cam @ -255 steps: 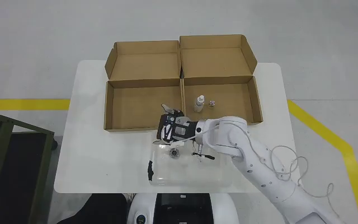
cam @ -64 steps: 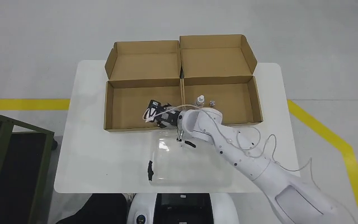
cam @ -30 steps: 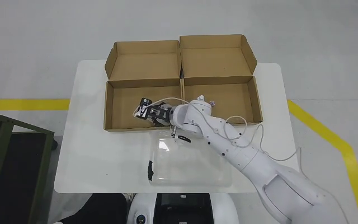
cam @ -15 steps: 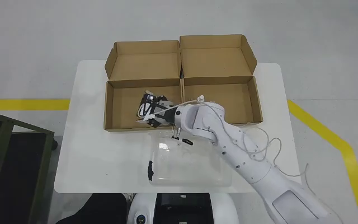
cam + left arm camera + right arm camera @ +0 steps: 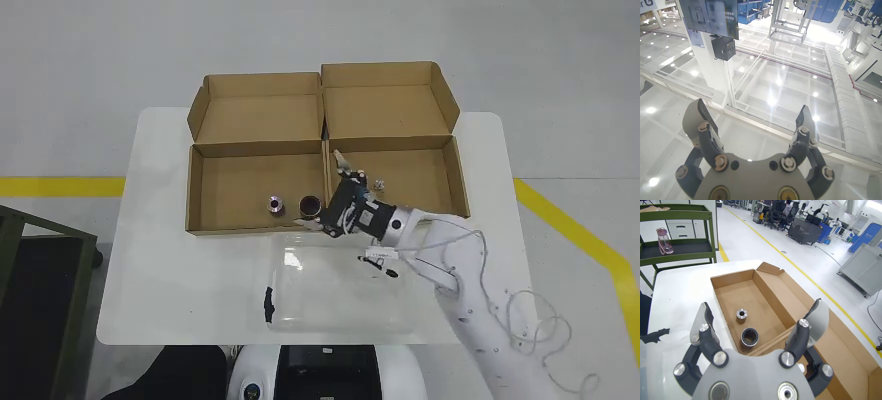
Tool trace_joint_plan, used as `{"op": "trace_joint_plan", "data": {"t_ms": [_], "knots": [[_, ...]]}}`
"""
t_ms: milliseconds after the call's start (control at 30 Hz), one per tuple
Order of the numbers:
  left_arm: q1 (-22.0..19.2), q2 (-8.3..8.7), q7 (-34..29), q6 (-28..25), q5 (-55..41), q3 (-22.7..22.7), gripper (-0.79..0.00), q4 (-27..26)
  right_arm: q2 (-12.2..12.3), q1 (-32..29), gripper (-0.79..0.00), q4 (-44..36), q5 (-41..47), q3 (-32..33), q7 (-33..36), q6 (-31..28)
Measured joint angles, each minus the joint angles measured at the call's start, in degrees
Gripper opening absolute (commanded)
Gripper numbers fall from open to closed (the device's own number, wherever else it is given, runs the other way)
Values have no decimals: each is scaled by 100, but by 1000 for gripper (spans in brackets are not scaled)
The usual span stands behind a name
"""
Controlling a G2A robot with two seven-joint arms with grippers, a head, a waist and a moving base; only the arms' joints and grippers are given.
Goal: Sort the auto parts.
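small part (image 5: 379, 183): too tiny to identify | white part (image 5: 801, 367): behind pincer (image 5: 762, 303)

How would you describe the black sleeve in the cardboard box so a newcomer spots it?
On the white table, take the left cardboard box of the two. Two cylinders stand in it. The black sleeve is the one nearer the right box, dark all over with a wide bore; the silver-topped cylinder has a narrow hole.

Bright workshop hall, pale floor (image 5: 745, 243).
Ahead of the right gripper (image 5: 762, 304) a yellow floor line (image 5: 791, 263) runs toward office chairs (image 5: 776, 220); off to its side stands a green rack (image 5: 677, 247) holding a pink bottle (image 5: 664, 240).
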Motion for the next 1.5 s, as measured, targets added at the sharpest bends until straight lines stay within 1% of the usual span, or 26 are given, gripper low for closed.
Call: {"op": "trace_joint_plan", "data": {"t_ms": [167, 367, 667, 867, 1067, 1267, 1500], "knots": [[0, 0, 0, 0, 0, 0, 0, 0, 153, -877, 0, -341, -30, 896, -653, 50], [0, 0, 0, 0, 0, 0, 0, 0, 273, -1688, 0, -470, -30, 1799, -1427, 107], [0, 0, 0, 0, 0, 0, 0, 0, 378, -2681, 0, -550, -329, 2663, -2428, 318], [0, 0, 0, 0, 0, 0, 0, 0, 416, -3265, 0, -334, -418, 3034, -3098, 482], [0, 0, 0, 0, 0, 0, 0, 0, 438, -3595, 0, -220, -537, 3168, -3497, 622], [0, 0, 0, 0, 0, 0, -1, 0, 444, -3729, 0, -202, -530, 3148, -3703, 760], [0, 0, 0, 0, 0, 0, 0, 0, 445, -3728, 0, -199, -523, 3148, -3708, 764]]}}
